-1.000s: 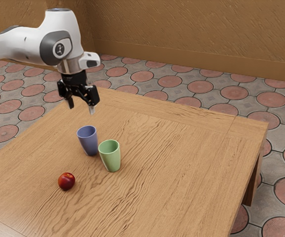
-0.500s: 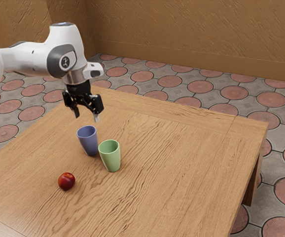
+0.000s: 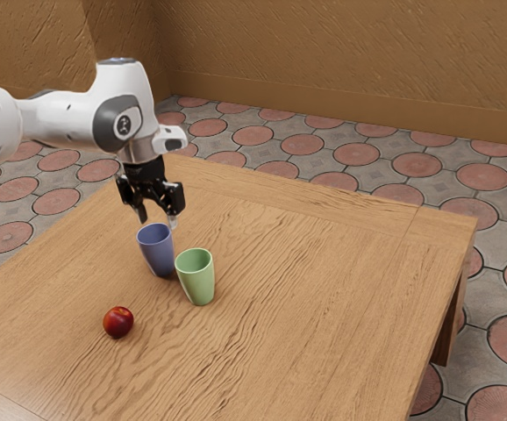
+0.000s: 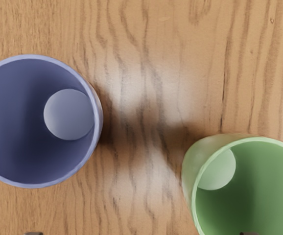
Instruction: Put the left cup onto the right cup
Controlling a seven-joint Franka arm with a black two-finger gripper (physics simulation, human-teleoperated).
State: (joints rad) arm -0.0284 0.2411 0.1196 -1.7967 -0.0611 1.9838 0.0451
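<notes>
**Open hand poised over the blue cup**

The arm's black two-finger hand (image 3: pixel 157 216) hangs just above the blue plastic cup (image 3: pixel 156 249), its fingers spread and holding nothing. The fingertips sit close over the cup's rim without touching it.

The blue plastic cup stands upright on the light-brown wooden surface (image 3: pixel 324 289), mouth up. Just beside it, toward the exterior view's right and a little nearer the camera, stands the green plastic cup (image 3: pixel 196 275), also upright and open at the top. In the exterior view the two cups look nearly in contact. The wrist view looks straight down into both, the blue plastic cup (image 4: pixel 38 120) and the green plastic cup (image 4: pixel 244 188), and shows a strip of bare surface (image 4: pixel 156 49) between them, crossed by a soft shadow, so they stand apart.

A small red apple (image 3: pixel 118 322) lies on the surface nearer the camera, well apart from both cups. Beyond the surface's edge lies a floor of round reddish tiles (image 3: pixel 359 153).
</notes>
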